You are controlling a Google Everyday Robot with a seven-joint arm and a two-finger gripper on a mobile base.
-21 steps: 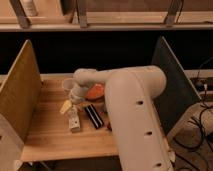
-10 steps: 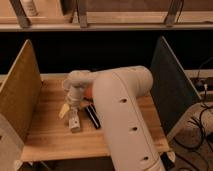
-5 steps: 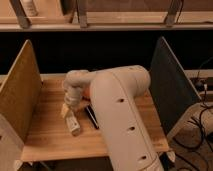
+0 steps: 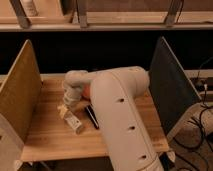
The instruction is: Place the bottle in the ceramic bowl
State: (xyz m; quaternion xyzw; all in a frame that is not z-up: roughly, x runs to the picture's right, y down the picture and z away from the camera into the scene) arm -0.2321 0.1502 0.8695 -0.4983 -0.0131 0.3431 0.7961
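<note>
The bottle, small and cream-white with a pale label, lies on its side on the wooden table, left of centre. My gripper is just above and behind the bottle's upper end, at or very near it. The orange-red ceramic bowl shows only as a sliver behind my wrist; my big white arm hides the rest of it.
A black striped bar lies right of the bottle, against my arm. A tan side panel walls the left and a dark grey panel the right. A shelf rail runs along the back.
My arm has swung left and down towards the bottle, covering most of the bowl. The bottle has stayed in about the same spot on the table.
</note>
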